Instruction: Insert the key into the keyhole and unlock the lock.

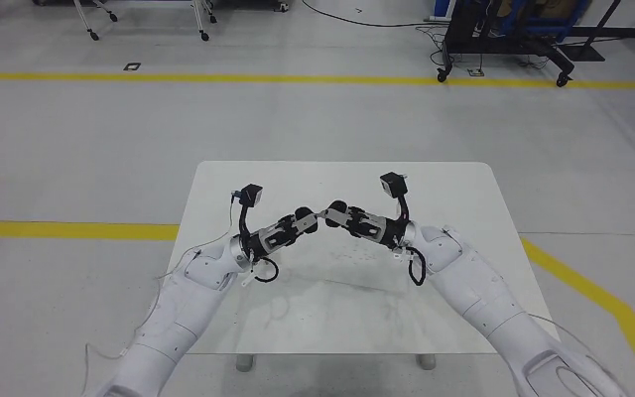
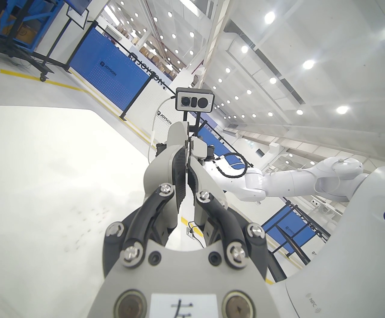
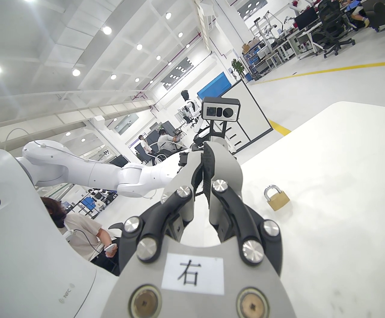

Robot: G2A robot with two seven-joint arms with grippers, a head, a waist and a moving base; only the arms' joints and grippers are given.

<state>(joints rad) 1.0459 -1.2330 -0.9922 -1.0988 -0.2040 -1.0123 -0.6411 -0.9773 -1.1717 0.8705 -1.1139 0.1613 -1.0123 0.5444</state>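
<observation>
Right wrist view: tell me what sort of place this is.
Probably a robotics lab in a factory-like hall: a yellow floor line, workbenches with equipment, and another robot standing in the background.

surface (image 1: 466, 189): white, rounded corners, faint dark scuff marks (image 2: 90, 222) across its top. floor: pale grey, one yellow line (image 1: 298, 77) running across beyond the surface, a second yellow line (image 1: 89, 230) passing at the surface's level. black wheeled frame (image 1: 506, 45) stands at the far side of the room, a loose cable (image 1: 367, 20) on the floor near it. blue perforated panels (image 2: 114, 75) fence the area. grey drawer cabinet (image 3: 249, 114) just beyond the surface's edge. desks with office chairs (image 3: 331, 27) well apart. round ceiling lights (image 2: 308, 64) lit.
</observation>
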